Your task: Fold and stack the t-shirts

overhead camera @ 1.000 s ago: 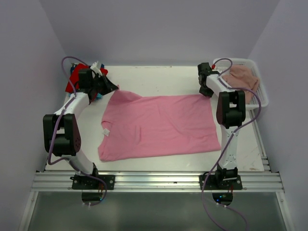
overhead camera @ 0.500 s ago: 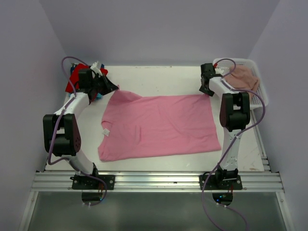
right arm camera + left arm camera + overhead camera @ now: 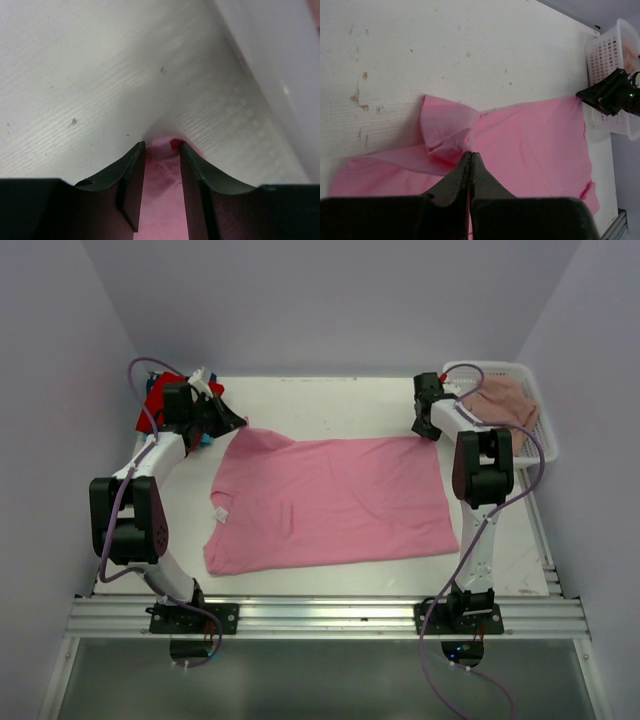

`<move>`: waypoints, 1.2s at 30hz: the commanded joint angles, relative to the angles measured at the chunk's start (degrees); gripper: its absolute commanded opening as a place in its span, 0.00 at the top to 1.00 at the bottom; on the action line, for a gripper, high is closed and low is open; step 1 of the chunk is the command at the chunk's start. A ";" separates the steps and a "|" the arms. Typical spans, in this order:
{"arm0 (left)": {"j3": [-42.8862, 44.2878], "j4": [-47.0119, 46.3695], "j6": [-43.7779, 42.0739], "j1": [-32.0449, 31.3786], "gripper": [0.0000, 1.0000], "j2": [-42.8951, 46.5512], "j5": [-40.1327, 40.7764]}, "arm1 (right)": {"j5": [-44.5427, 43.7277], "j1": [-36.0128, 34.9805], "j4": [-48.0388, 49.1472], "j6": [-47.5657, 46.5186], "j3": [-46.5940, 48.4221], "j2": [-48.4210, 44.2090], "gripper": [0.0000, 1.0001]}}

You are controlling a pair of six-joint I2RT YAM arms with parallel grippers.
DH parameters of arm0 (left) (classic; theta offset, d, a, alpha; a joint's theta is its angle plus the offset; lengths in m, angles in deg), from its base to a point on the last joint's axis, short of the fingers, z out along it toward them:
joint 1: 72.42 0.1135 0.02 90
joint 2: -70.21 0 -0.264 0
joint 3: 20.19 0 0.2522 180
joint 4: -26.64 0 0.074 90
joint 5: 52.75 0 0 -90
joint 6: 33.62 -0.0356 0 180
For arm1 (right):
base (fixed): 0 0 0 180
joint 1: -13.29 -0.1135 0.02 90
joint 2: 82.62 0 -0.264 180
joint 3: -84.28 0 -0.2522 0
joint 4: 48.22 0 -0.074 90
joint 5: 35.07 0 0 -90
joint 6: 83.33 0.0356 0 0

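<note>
A pink t-shirt lies spread flat on the white table. My left gripper is shut on a bunched fold of its far left sleeve, as the left wrist view shows, with the cloth stretching away to the right. My right gripper is at the shirt's far right corner. In the right wrist view its jaws stand open on either side of the pink corner, low on the table.
A white basket at the far right holds a dusty-pink garment; it also shows in the left wrist view. A red and blue pile of clothes sits at the far left behind my left arm.
My right gripper shifted slightly right and then back left at the shirt's far right corner. The left gripper and the shirt have not moved.
</note>
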 commanded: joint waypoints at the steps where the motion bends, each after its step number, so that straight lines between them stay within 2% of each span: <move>1: -1.04 -0.91 -0.62 0.53 1.00 0.16 -1.43 | -0.54 0.71 -2.57 0.50 1.95 1.68 0.63; 3: -1.13 -0.91 -0.62 0.44 1.00 0.16 -1.34 | -0.54 0.71 -2.48 0.50 1.60 1.77 0.64; 6: -1.30 -0.91 -0.54 0.53 1.00 0.16 -1.51 | -0.63 0.71 -2.04 0.23 0.55 1.33 0.85; 7: -1.30 -0.91 -0.54 0.44 1.00 0.16 -1.60 | -0.54 0.71 -1.69 0.06 0.28 0.89 0.98; 8: -1.39 -1.00 -0.54 0.53 1.00 0.24 -1.60 | -0.63 0.71 -1.34 -0.12 0.02 0.28 1.00; 13: -1.56 -1.35 -0.62 0.44 1.00 0.86 -1.86 | -0.89 0.71 0.06 -1.09 -1.82 -2.97 1.00; 22: -1.65 -3.20 -1.94 0.44 1.00 6.83 1.20 | -2.74 0.71 5.86 -4.34 -10.52 -15.71 1.00; 28: -2.00 4.87 -4.40 0.44 1.00 9.99 8.14 | -3.18 0.62 7.45 -5.22 -16.85 -22.91 1.00; 36: -10.26 10.69 -5.46 0.44 1.00 16.50 13.07 | -0.55 0.53 4.38 -3.90 -26.51 -29.25 1.00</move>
